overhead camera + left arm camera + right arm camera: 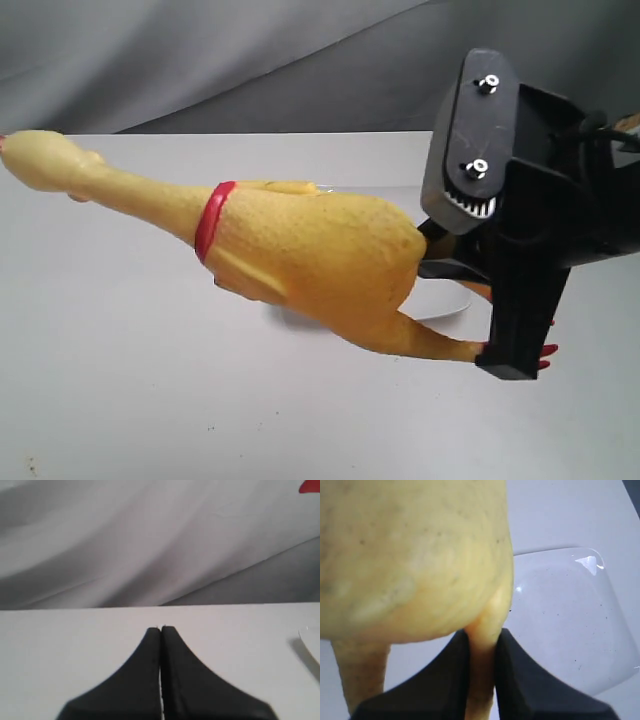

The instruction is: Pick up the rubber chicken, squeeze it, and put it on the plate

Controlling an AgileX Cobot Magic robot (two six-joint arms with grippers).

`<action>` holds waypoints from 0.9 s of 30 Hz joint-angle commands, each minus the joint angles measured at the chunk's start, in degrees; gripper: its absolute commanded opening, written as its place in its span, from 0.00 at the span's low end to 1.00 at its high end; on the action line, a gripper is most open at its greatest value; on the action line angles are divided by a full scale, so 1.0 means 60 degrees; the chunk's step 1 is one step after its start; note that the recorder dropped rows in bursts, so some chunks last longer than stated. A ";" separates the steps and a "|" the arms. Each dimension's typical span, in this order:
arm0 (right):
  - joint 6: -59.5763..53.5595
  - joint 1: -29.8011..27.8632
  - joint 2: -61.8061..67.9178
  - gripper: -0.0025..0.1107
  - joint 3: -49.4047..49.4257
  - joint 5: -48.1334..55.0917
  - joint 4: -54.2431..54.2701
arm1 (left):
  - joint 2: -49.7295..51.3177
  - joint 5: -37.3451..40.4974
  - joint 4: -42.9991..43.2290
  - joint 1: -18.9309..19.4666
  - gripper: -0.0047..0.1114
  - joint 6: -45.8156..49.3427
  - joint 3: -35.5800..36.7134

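The rubber chicken (300,240) hangs in the air, stretched sideways above the table, its head at the far left and its red collar (212,220) at the base of the neck. My right gripper (440,250) holds it from the right end, next to the red feet (545,352). In the right wrist view this gripper (482,637) is shut on one yellow leg of the chicken (410,555). The plate (570,615) lies on the table below and beside the body, and the chicken mostly hides the plate (445,300) in the exterior view. My left gripper (161,629) is shut and holds nothing.
A white table (120,380) carries everything, with a grey cloth backdrop (250,60) behind it. The plate's rim (311,642) shows at the edge of the left wrist view. A red scrap (311,486) sits in that view's corner; what it is cannot be told.
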 commanded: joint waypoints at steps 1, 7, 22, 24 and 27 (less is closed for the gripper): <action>0.0136 0.0008 -0.0408 0.02 -0.0044 0.0007 0.0565 | -0.0035 -0.0660 0.0047 0.0015 0.04 0.0071 0.0042; 0.0148 0.0008 -0.0468 0.02 -0.0044 0.0223 0.1063 | -0.0035 -0.2105 -0.0795 0.0015 0.04 -0.1198 0.0042; 0.0430 0.0008 -0.0468 0.02 -0.0044 0.0447 0.1061 | -0.0035 -0.2655 -0.0964 0.0015 0.05 -0.4552 0.0042; 0.0430 0.0008 -0.0468 0.02 -0.0044 0.0488 0.1114 | -0.0035 -0.2720 -0.0921 0.0015 0.05 -0.4877 0.0042; 0.0430 0.0008 -0.0468 0.02 -0.0044 0.0610 0.1134 | -0.0035 -0.2675 0.1074 -0.0270 0.07 -0.6438 0.0042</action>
